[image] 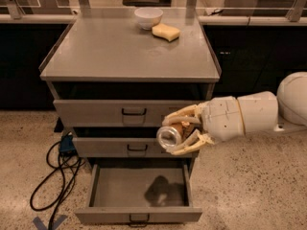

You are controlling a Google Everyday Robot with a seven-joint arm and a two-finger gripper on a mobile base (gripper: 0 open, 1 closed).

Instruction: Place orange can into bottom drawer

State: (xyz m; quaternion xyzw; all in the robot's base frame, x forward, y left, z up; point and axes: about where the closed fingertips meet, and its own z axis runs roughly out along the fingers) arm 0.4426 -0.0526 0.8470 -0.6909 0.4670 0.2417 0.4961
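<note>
Lab: metal cabinet (129, 51), speckled floor (249, 190); pincer (170, 135) above drawer (110, 215).

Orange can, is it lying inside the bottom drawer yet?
No, the pincer grips the orange can in the air above the open bottom drawer, level with the middle drawer.

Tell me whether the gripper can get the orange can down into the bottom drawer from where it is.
Probably yes. The gripper, shut on the orange can, hangs before the closed middle drawer, over the bottom drawer, which stands pulled open; nothing shows between them.
</note>
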